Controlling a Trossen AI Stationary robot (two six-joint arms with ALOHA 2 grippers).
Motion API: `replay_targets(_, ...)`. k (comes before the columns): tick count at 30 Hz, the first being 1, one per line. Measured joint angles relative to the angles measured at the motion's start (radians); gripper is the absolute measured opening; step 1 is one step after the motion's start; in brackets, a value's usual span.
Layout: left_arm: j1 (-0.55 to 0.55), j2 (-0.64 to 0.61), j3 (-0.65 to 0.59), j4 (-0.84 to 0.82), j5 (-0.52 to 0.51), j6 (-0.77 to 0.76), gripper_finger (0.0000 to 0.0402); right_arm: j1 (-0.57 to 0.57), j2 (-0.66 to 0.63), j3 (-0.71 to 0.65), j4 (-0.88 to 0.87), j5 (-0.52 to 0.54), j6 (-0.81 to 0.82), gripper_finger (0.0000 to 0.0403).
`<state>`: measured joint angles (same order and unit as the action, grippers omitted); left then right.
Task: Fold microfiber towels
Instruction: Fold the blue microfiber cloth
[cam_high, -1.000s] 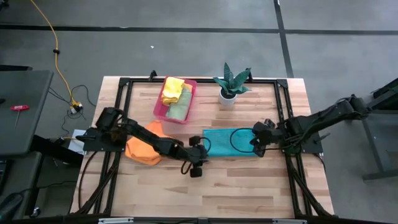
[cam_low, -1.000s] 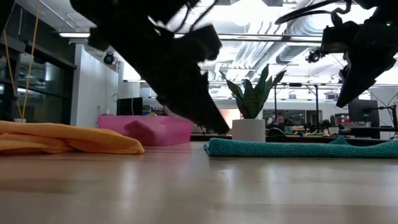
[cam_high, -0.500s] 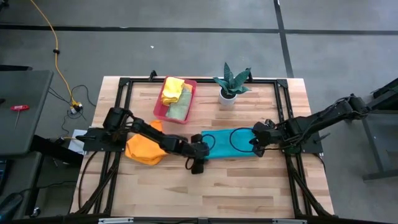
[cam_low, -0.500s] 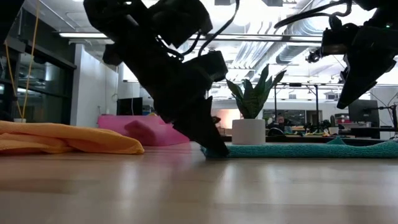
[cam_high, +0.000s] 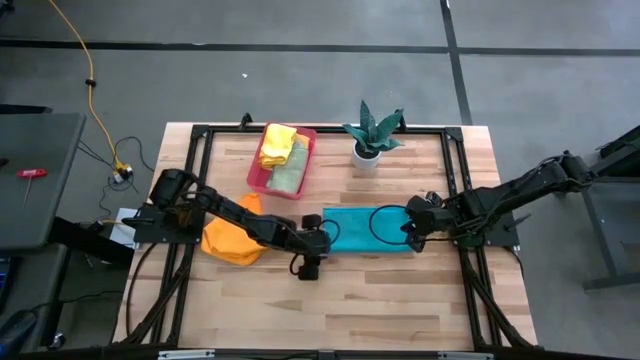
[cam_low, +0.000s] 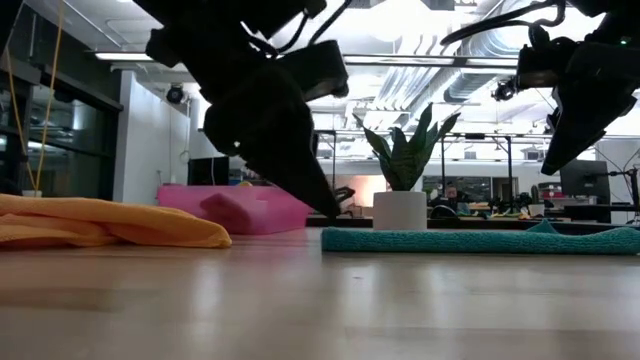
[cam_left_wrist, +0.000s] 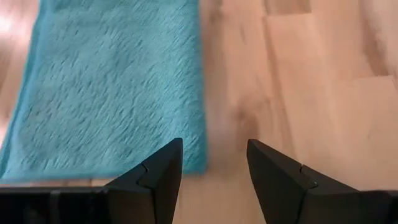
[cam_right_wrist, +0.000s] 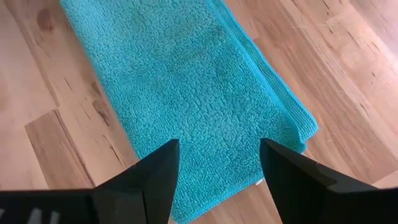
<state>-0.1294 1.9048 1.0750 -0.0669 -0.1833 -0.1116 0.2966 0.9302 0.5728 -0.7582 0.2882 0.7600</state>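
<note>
bare wood borders the teal towel (cam_high: 365, 229); both arms' fingers spread, holding nothing.

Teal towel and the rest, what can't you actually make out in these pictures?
- Teal towel: fold layers unreadable; low view shows it edge-on.
- Orange towel: left arm covers part, high view.
- Pink tray: towels inside too small to count, high view.
- Left gripper: finger bases cut off, left wrist view.

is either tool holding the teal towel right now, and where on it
Neither. The left tool is open just off one end of the teal towel, and the right tool hangs open above its other end. The towel lies flat on the table.
</note>
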Motion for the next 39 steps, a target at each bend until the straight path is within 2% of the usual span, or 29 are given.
replay_targets(9,-0.031,0.091,0.001,0.065,-0.065,0.000,0.0170,0.000,0.000,0.000,0.011,0.000,0.002,0.0215)
replay_targets(17,-0.037,0.098,0.002,0.066,-0.096,-0.022,0.0167,0.000,0.000,0.000,0.024,0.000,0.005,0.0215)
replay_targets(21,-0.043,0.098,0.004,0.047,-0.086,-0.011,0.0122,0.003,0.001,0.000,0.023,-0.050,0.033,0.0215)
replay_targets(26,-0.045,0.099,0.003,0.045,-0.080,-0.008,0.0017,0.062,0.031,0.000,0.015,-0.102,0.002,0.0215)
replay_targets(33,-0.044,0.099,0.002,0.039,-0.075,-0.015,0.0005,0.194,0.160,0.000,0.043,-0.106,-0.150,0.0215)
replay_targets(39,-0.044,0.100,0.002,0.037,-0.073,-0.034,0.0002,0.243,0.301,0.000,0.113,-0.122,-0.228,0.0215)
